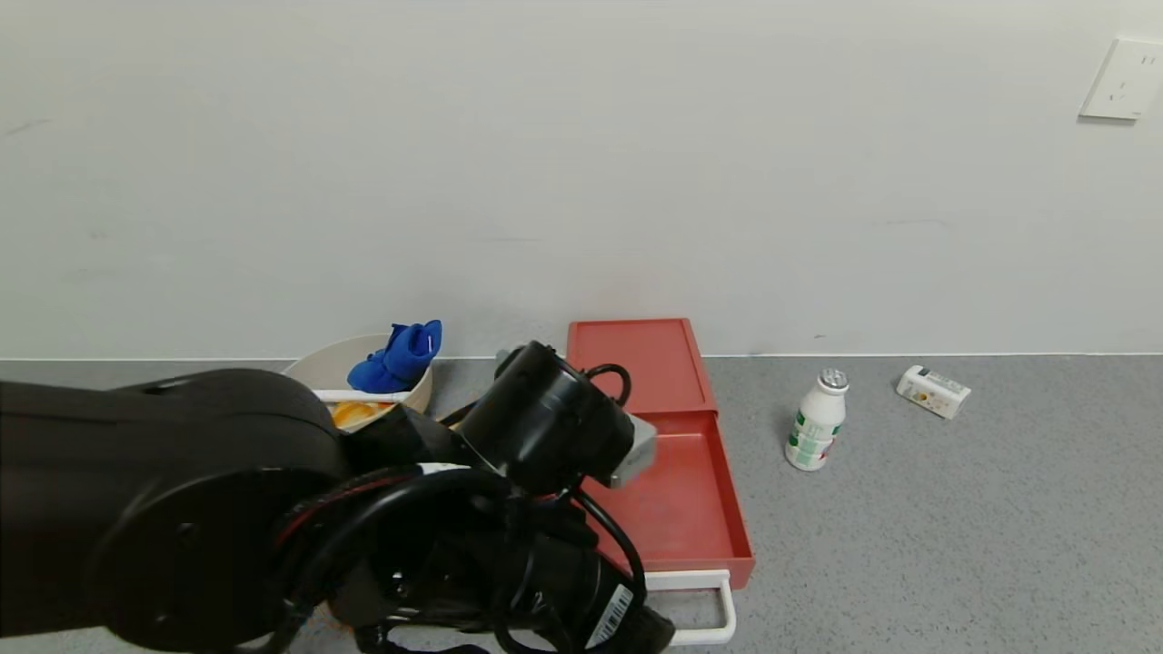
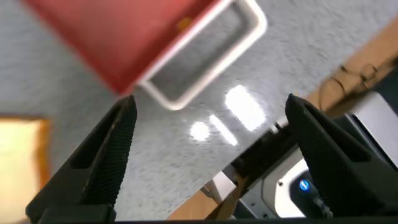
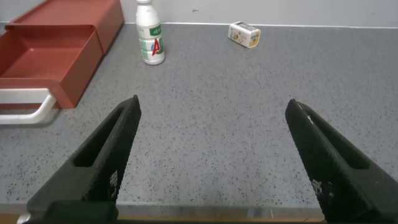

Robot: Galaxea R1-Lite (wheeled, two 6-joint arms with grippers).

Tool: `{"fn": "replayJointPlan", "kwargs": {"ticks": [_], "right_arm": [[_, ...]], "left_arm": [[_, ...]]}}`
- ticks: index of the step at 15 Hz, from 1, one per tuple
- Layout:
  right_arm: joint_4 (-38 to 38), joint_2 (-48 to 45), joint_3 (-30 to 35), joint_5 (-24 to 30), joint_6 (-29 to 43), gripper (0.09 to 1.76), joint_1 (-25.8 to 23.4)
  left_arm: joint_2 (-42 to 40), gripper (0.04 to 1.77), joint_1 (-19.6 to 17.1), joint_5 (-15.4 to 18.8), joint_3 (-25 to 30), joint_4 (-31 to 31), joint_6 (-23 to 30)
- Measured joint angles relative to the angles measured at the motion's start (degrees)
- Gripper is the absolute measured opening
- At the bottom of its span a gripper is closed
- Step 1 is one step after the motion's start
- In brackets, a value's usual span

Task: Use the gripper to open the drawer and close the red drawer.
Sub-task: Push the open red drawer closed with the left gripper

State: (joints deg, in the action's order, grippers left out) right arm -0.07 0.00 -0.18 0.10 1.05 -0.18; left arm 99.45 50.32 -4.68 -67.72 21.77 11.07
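Two grippers show, and both stand wide apart with nothing held. The left gripper (image 2: 208, 155) hangs over the near edge of the grey counter (image 1: 909, 545), close to the drawer's near left corner; in the head view it is mostly hidden behind its own black arm (image 1: 273, 509), so its exact height above the surface is hard to judge. The right gripper (image 3: 211, 158) hovers well above bare counter to the right of the drawer, fingers (image 3: 102, 155) spread over open grey surface.

The drawer (image 1: 677, 495) is pulled out toward the near side from its red case (image 1: 636, 359), which sits against the far wall (image 1: 581, 163). Its white loop handle (image 1: 704, 609) runs across the near front and reaches almost to the counter's near edge. In the left wrist view the handle (image 2: 205, 59) lies just beyond the gap between the left fingers (image 2: 106, 155), apart from both, not touched.

Left of the case, a beige bowl (image 1: 363, 377) holds a blue cloth (image 1: 400, 356), with something orange in it; the arm crowds that side. Right of the drawer the counter is open as far as a white bottle (image 1: 816, 420), standing upright, well apart from the drawer, and farther right a small carton (image 1: 933, 391) lies on its side near the wall. A white wall socket (image 1: 1125, 80) sits high on the right.
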Motion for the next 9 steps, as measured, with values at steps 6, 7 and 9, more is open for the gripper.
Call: {"fn": "replayJointPlan", "kwargs": {"ticks": [6,7,9], "right_arm": [[0.0,0.0,0.0,0.0,0.0,1.71,0.0],[0.0,0.0,0.0,0.0,0.0,1.71,0.0],[0.0,0.0,0.0,0.0,0.0,1.71,0.0]], "left_arm": [[-6.6,1.72,-7.2,-10.2,3.0,-0.7,1.6],[-7.6,1.72,-8.7,-9.9,3.7,-1.7,1.5],[-9.5,1.72,-10.9,-9.7,4.7,-4.3,1.2]]}}
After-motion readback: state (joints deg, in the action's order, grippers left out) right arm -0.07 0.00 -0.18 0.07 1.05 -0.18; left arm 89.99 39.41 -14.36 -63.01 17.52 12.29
